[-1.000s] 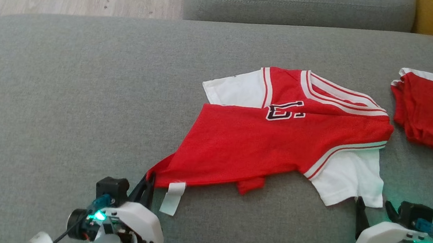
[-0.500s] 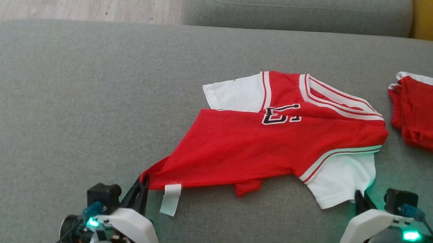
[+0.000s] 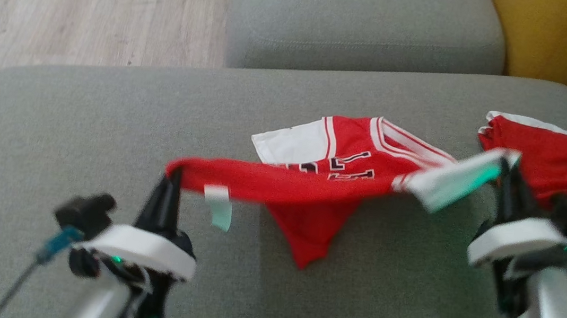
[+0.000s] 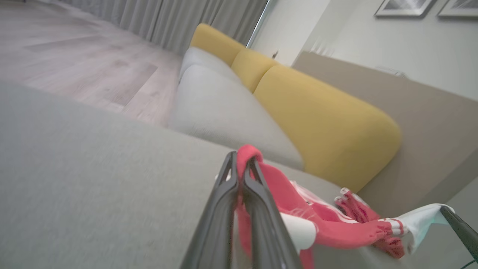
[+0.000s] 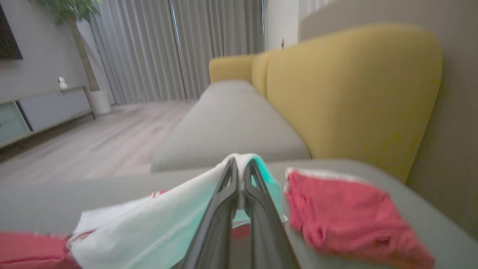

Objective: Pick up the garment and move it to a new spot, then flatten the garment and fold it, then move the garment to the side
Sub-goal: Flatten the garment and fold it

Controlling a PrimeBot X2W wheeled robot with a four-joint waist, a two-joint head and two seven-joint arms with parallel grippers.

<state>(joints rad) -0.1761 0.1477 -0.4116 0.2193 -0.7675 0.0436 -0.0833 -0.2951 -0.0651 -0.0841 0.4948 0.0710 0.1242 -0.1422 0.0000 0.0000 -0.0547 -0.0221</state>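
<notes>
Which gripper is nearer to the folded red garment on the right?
Right. The right gripper, shut on the jersey by its white sleeve, is just beside the folded red garment; the left gripper holds the red hem far to its left.

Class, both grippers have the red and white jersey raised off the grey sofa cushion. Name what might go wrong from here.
1. The left gripper pinches just a hem corner of the jersey, so it may slip free under tension.
2. The right gripper holds the white sleeve close to the other red garment and might drag it along.
3. The middle of the jersey sags towards the sofa cushion; it may land bunched.
</notes>
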